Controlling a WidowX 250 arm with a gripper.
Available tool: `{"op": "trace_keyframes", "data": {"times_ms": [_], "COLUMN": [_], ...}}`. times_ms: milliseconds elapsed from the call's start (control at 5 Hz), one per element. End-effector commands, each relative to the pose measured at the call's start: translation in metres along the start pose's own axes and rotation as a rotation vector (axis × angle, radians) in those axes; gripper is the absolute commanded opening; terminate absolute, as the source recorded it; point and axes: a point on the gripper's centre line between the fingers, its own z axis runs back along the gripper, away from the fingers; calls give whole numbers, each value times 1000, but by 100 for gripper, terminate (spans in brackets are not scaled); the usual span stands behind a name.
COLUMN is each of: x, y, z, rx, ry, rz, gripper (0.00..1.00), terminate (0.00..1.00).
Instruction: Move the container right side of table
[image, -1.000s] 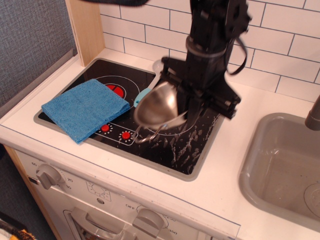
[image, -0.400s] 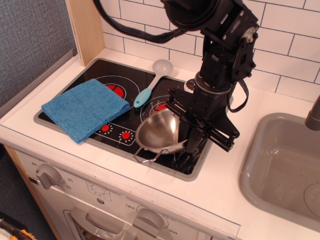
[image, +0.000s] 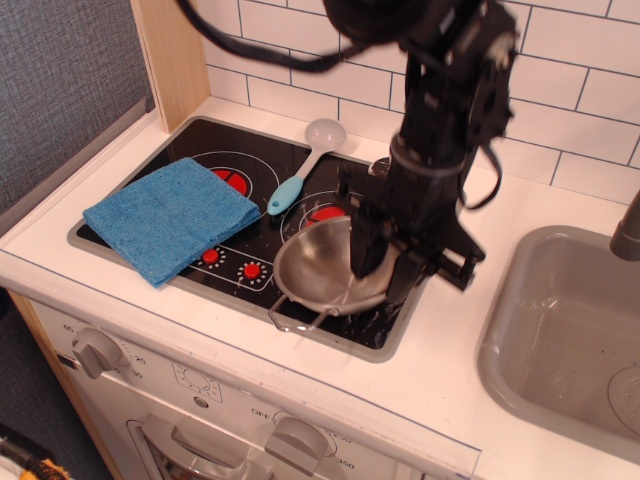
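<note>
jaws grip container (image: 322, 270) rim

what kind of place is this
Most likely a toy play kitchen: a black cooktop with printed red burners set in a white counter, a grey sink on the right, and white tiles behind.

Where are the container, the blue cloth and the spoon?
container (image: 320, 265): camera view, inside of the steel bowl.
blue cloth (image: 170, 215): camera view, middle of the folded cloth on the cooktop.
spoon (image: 324, 132): camera view, its pale bowl; blue handle below.
</note>
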Motion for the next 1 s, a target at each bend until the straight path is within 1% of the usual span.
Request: {"op": "trace_keyframes", "data": {"times_ms": [0,200,400,600,800], "x": [-10,-15,-15,-15,-15], "y": [39,59,68,68,68], "z": [49,39,35,35,35], "rx": [-46,-69,-82,-82,-82], "ry": [-139,-99,-73,-73,-73], "rz": [164,227,203,203,203], "gripper": [100,100,100,100,100], "terminate": [0,0,0,0,100]}}
